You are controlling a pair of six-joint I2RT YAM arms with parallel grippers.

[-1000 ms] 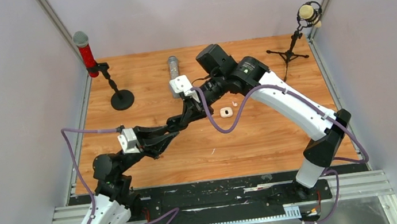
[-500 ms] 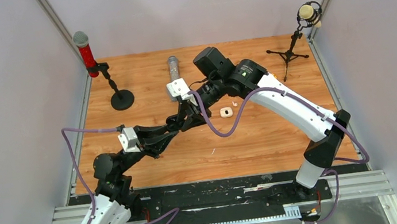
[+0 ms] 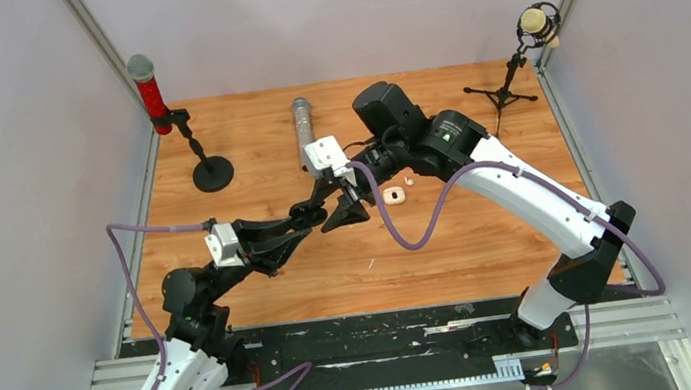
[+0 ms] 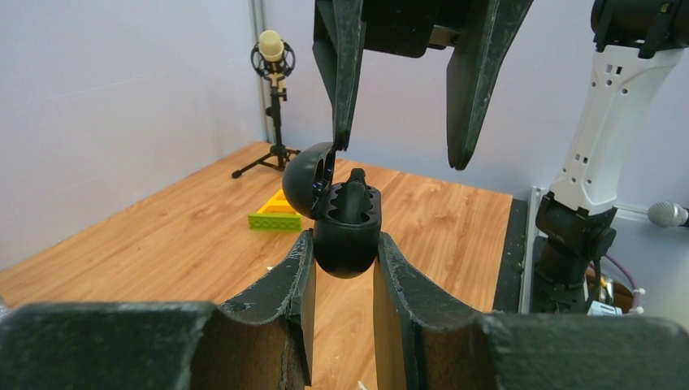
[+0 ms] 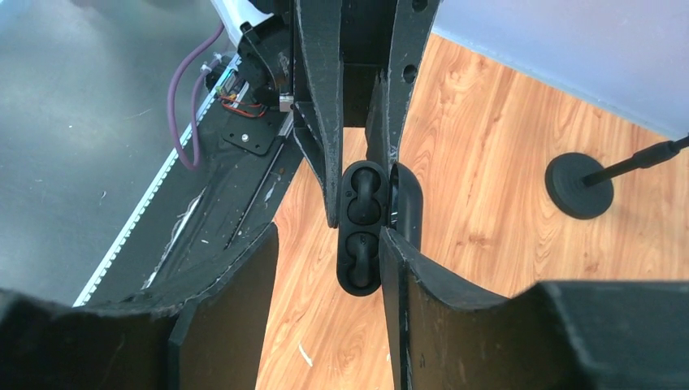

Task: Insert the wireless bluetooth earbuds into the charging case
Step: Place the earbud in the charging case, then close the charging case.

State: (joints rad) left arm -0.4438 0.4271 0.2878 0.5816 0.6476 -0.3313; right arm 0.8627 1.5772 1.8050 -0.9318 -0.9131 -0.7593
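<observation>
My left gripper [image 4: 342, 244] is shut on a black charging case [image 4: 345, 248] and holds it above the table with its lid [image 4: 309, 179] open. A rounded black earbud [image 4: 355, 188] stands a little proud in the case. In the right wrist view the case [image 5: 360, 244] shows two dark sockets, and I cannot tell what fills each. My right gripper [image 5: 329, 236] is open and empty, its fingers straddling the case. In the top view both grippers meet mid-table, left [image 3: 307, 218] and right [image 3: 344, 213]. A white case [image 3: 394, 195] and a white earbud [image 3: 409, 181] lie just beyond them.
A red microphone on a round-based stand [image 3: 213, 174] is at the back left, a grey microphone [image 3: 301, 118] lies at the back middle, and a beige one on a tripod [image 3: 506, 83] is at the back right. Yellow and green bricks [image 4: 272, 215] lie on the wood. A thin white sliver [image 3: 371, 264] lies in front.
My right arm has moved only a little and its gripper now sits open over the case. My left gripper has held still with the case.
</observation>
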